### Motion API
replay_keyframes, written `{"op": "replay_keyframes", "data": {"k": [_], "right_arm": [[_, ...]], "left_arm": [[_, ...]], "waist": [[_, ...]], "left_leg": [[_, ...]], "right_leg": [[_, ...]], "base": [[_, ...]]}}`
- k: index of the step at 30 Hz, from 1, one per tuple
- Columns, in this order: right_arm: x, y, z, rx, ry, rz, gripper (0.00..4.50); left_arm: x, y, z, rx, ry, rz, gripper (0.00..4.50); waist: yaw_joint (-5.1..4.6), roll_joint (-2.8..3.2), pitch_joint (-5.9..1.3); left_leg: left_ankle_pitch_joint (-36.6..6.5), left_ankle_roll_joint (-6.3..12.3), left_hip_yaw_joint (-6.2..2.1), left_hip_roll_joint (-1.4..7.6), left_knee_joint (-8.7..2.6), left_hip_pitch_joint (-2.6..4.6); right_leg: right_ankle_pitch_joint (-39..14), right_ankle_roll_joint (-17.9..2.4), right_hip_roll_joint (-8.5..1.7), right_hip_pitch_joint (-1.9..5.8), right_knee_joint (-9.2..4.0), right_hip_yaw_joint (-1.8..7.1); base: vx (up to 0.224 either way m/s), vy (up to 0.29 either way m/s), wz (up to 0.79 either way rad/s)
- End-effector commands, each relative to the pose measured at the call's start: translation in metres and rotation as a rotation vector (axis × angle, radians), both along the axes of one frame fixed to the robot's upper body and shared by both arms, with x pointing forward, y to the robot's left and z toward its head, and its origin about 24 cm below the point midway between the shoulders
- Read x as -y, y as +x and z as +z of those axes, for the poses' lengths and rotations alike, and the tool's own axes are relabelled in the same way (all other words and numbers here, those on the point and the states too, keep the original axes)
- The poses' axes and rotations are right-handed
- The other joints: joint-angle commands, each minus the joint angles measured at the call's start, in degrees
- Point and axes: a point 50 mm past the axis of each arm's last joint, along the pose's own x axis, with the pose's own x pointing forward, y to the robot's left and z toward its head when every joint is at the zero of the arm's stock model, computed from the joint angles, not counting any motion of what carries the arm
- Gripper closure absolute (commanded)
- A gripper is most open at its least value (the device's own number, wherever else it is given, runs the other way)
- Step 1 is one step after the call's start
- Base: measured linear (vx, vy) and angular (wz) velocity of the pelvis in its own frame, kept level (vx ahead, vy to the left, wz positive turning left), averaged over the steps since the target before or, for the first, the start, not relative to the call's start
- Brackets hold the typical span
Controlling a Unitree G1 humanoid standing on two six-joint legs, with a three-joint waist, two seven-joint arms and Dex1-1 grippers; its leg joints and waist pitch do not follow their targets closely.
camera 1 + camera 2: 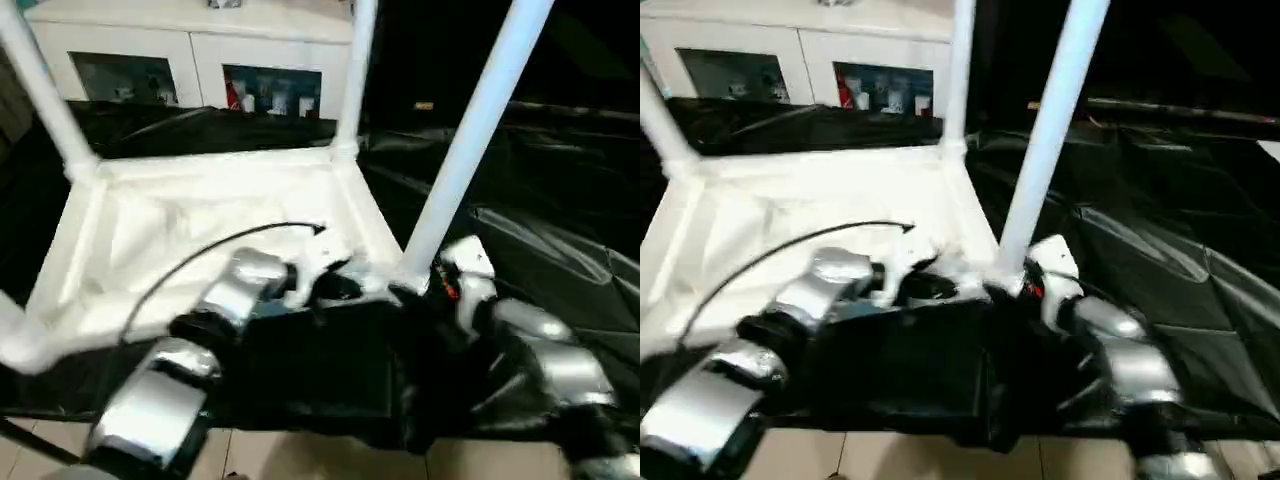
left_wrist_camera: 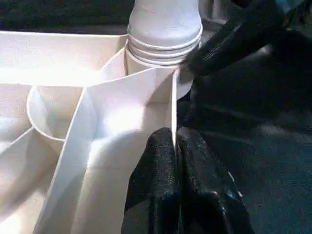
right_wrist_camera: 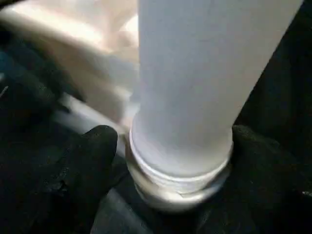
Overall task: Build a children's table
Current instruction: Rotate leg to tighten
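Silver forearms [image 1: 160,400] lead in. Left gripper [image 2: 174,146] pinches the tabletop [image 1: 200,215] wall; right gripper [image 3: 170,146] (fingers spread) flanks the near leg [image 1: 470,140].

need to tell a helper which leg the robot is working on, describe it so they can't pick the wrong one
Start at the upside-down white tabletop on the black sheet. Go to its near corner on the robot's right, where a white leg rises from the socket. Unlike the other legs, it has the right gripper with fingers on either side of its base.
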Motion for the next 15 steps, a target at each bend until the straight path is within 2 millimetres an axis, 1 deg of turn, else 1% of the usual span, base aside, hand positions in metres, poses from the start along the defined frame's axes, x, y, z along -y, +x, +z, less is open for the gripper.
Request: {"op": "replay_keyframes", "data": {"k": [1,2,3,4,5,6,7,8,9,10,11,13,15], "right_arm": [[-0.008,-0.002,0.006,0.015,0.033,0.106,0.69],[-0.004,-0.002,0.009,0.012,0.035,0.119,0.69],[-0.001,-0.002,0.011,0.012,0.035,0.131,0.69],[0.000,-0.003,0.012,0.012,0.033,0.139,0.69],[0.001,-0.003,0.012,0.012,0.032,0.145,0.69],[0.002,-0.004,0.012,0.007,0.030,0.156,0.69],[0.003,-0.006,0.011,-0.005,0.030,0.176,0.69],[0.003,-0.007,0.010,-0.017,0.033,0.193,0.69],[0.004,-0.008,0.010,-0.027,0.036,0.209,0.69],[0.003,-0.009,0.009,-0.029,0.036,0.214,0.69],[0.002,-0.009,0.008,-0.034,0.035,0.225,0.69],[0.002,-0.010,0.007,-0.036,0.033,0.233,0.69],[0.000,-0.011,0.005,-0.042,0.034,0.245,0.94]], "left_arm": [[0.006,-0.011,-0.004,-0.049,-0.057,-0.100,4.50],[0.003,-0.013,-0.004,-0.068,-0.062,-0.124,4.50],[0.000,-0.016,-0.004,-0.086,-0.070,-0.150,4.50],[-0.003,-0.018,-0.003,-0.099,-0.077,-0.174,4.50],[-0.004,-0.019,-0.003,-0.106,-0.082,-0.187,4.50],[-0.006,-0.020,-0.003,-0.117,-0.086,-0.194,4.50],[-0.010,-0.021,-0.002,-0.129,-0.089,-0.204,4.50],[-0.012,-0.021,-0.002,-0.131,-0.090,-0.206,4.50],[-0.013,-0.022,-0.001,-0.133,-0.089,-0.210,4.50],[-0.014,-0.022,-0.002,-0.135,-0.086,-0.214,4.50],[-0.016,-0.022,-0.001,-0.131,-0.081,-0.214,4.50],[-0.016,-0.022,-0.001,-0.127,-0.077,-0.210,4.50],[-0.017,-0.022,-0.001,-0.126,-0.079,-0.207,4.50]], "waist": [[0.37,-1.24,-3.22],[0.43,-1.34,-3.37],[0.55,-1.21,-3.36],[0.53,-1.17,-3.30],[0.76,-1.06,-3.20],[0.98,-1.00,-3.14],[1.19,-1.08,-3.11],[1.46,-0.95,-2.93],[1.44,-0.92,-2.83],[1.46,-1.01,-2.81],[1.38,-1.01,-2.68],[1.31,-1.17,-2.66],[1.27,-1.29,-2.69]], "left_leg": [[-8.7,6.06,-1.52,3.54,-3.29,-0.18],[-7.6,6.37,-1.52,3.53,-3.18,-0.27],[-6.4,7.28,-1.40,3.57,-3.03,-0.25],[-6.2,7.56,-1.37,3.61,-3.04,-0.24],[-6.3,7.90,-1.31,3.63,-3.04,-0.15],[-6.8,7.66,-1.21,3.69,-3.05,-0.02],[-7.3,7.39,-1.13,3.76,-3.05,0.09],[-8.2,6.82,-1.18,3.90,-3.21,-0.01],[-9.6,6.01,-1.16,3.91,-3.28,0.05],[-10.3,5.57,-1.19,3.90,-3.31,0.08],[-11.8,4.48,-1.34,3.83,-3.41,0.06],[-12.4,3.77,-1.46,3.75,-3.48,0.02],[-12.5,3.50,-1.55,3.73,-3.53,0.05]], "right_leg": [[-11.6,-12.2,-4.35,2.51,-3.57,2.85],[-10.0,-12.8,-4.35,2.68,-3.29,2.83],[-7.3,-13.9,-4.26,2.56,-3.01,2.83],[-6.8,-14.3,-4.23,2.54,-2.94,2.83],[-7.0,-14.6,-4.26,2.50,-2.98,2.82],[-8.0,-14.6,-4.12,2.35,-3.08,2.81],[-8.8,-14.6,-4.09,2.33,-3.08,2.77],[-10.5,-14.3,-4.20,2.36,-3.18,2.79],[-12.8,-13.7,-4.11,2.19,-3.43,2.77],[-14.0,-13.3,-4.14,2.18,-3.50,2.76],[-17.6,-12.0,-4.30,2.07,-3.86,2.84],[-20.1,-10.9,-4.42,2.04,-4.10,2.90],[-21.2,-10.2,-4.42,1.98,-4.21,2.94]], "base": [[0.000,0.000,0.00],[0.000,0.000,0.00],[0.000,0.000,0.00],[0.000,0.000,0.00],[0.000,0.000,0.00],[0.000,0.000,0.00],[0.000,0.000,0.00],[0.000,0.000,0.00],[0.000,0.000,0.00],[0.000,0.000,0.00],[0.000,0.000,0.00],[0.000,0.000,0.00],[0.000,0.000,0.00]]}}
